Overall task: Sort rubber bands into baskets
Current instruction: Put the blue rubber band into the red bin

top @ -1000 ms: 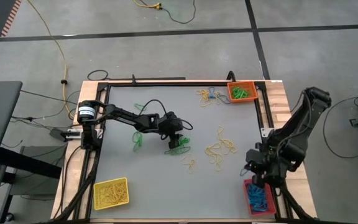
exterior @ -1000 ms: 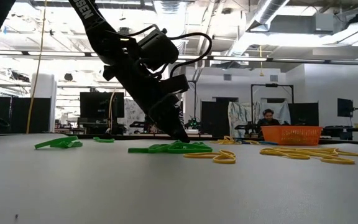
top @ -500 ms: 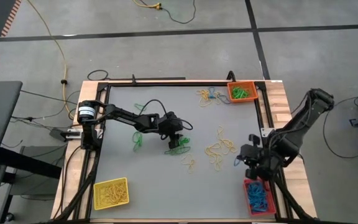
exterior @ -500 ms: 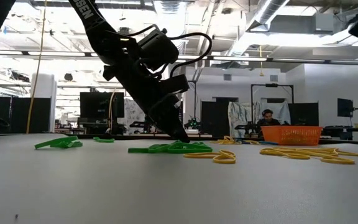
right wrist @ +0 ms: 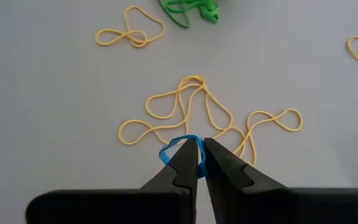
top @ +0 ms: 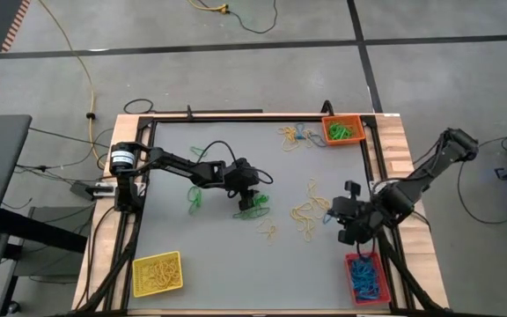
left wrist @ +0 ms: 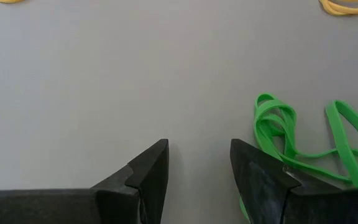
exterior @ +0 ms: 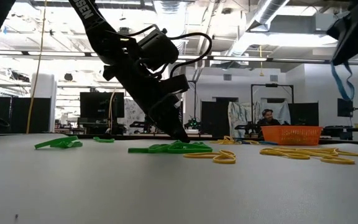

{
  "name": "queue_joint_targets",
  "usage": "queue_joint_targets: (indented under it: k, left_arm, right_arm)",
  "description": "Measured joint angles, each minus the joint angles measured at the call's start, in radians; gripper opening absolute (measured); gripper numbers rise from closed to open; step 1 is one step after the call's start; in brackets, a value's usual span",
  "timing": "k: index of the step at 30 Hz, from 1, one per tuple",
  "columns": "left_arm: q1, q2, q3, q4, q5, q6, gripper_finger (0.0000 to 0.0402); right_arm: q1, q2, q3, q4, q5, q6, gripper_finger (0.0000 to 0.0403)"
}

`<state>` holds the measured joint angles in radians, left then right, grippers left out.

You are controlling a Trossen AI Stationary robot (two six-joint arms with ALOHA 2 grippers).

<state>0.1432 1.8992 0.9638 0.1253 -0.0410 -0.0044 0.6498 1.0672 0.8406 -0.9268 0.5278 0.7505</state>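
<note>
My right gripper (top: pixel 340 218) hangs above the table's right half, just beyond the red basket (top: pixel 366 277), which holds blue rubber bands. It is shut on a blue rubber band (right wrist: pixel 178 148). My left gripper (left wrist: pixel 199 149) stands open with its tips down at the table's middle, and a clump of green rubber bands (left wrist: pixel 291 140) lies beside one finger. Yellow rubber bands (top: pixel 311 210) lie loose under the right gripper. The orange basket (top: pixel 342 130) with green bands sits at the far right corner. The yellow basket (top: pixel 157 273) is at the near left. My right gripper pinches the blue band between its two fingertips, and a small loop (right wrist: pixel 168 151) shows beside the tips. The fingers slant downward. The band (exterior: pixel 343 79) hangs slack below them, well clear of the table. My left gripper's one finger (left wrist: pixel 263 174) stands against the green clump; I cannot tell whether it touches.
More green bands (top: pixel 196 198) lie left of the left gripper. Yellow bands (top: pixel 290 136) with a blue one lie beside the orange basket, and a few more yellow bands (top: pixel 268 232) lie near the middle. A black frame (top: pixel 236 116) edges the grey table.
My right gripper has swung from over the red basket toward the table's middle and far side, rolling as it went. It has stayed shut on the blue band, which hangs below it. My left gripper has kept still.
</note>
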Motion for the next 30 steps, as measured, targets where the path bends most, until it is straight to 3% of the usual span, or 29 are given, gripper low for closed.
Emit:
queue_joint_targets:
  k: [6, 13, 22, 30]
  left_arm:
    - [0.000, 0.000, 0.000, 0.000, 0.000, 0.000, 0.0163]
    - [0.000, 0.000, 0.000, 0.000, 0.000, 0.000, 0.0163]
    - [0.000, 0.000, 0.000, 0.000, 0.000, 0.000, 0.0163]
    - [0.000, 0.000, 0.000, 0.000, 0.000, 0.000, 0.0163]
  right_arm:
    - [-0.054, 0.000, 0.000, 0.014, 0.000, -0.035, 0.0056]
    - [-0.136, 0.000, 0.000, 0.168, 0.009, -0.246, 0.0056]
    - [-0.258, 0.000, 0.000, 0.192, 0.001, -0.269, 0.0056]
    - [-0.379, 0.000, 0.000, 0.290, -0.001, -0.411, 0.0056]
